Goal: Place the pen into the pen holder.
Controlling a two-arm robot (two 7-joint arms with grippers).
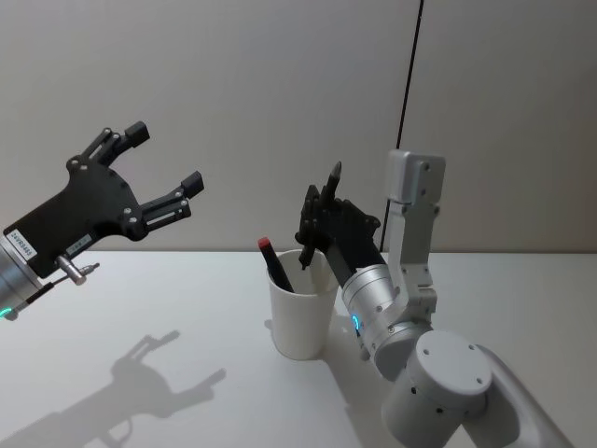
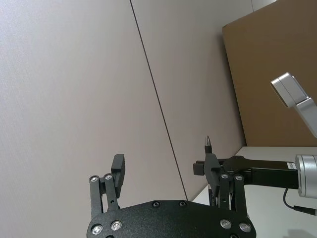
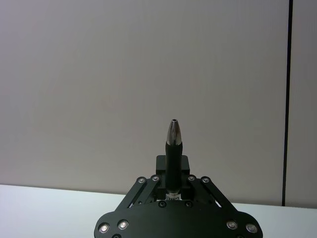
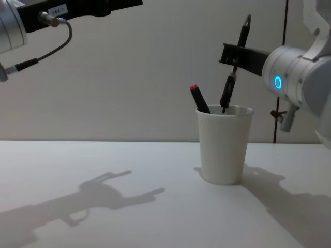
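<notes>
While the right gripper [image 1: 322,219] hangs just over the pen holder [image 1: 300,317], its fingers pinch a black pen [image 4: 234,67] that stands almost straight up, its low end at the cup's rim. A red-capped pen [image 4: 199,99] (leaning left) sits inside the white cup. Far to the left, the left gripper [image 1: 166,166] floats high above the surface [image 1: 140,308], fingers spread wide.

1. A plain pale wall [image 1: 233,93] fills the background.
2. A thin dark vertical seam [image 1: 410,75] runs down it.
3. A brown board [image 2: 277,74] leans beside the wall.
4. The white surface [image 4: 103,206] carries soft shadows.
</notes>
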